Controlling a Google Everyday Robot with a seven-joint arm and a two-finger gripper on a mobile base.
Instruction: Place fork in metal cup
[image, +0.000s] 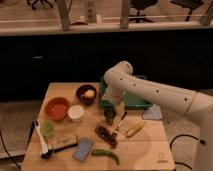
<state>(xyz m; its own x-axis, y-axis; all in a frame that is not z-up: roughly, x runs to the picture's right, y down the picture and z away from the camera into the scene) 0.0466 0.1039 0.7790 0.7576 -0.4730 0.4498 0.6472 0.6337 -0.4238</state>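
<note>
Pincer (115, 112) over table (145, 150) middle, green tray (142, 105) edge just behind.

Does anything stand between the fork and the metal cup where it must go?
Nothing visible does. The gripper is just above the metal cup, with the fork close beside the cup. The grapes and the yellow item lie nearer the camera, off that path.

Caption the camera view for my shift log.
Robot arm's gripper low over the middle of the wooden table, next to the metal cup, with the fork slanting close by.
</note>
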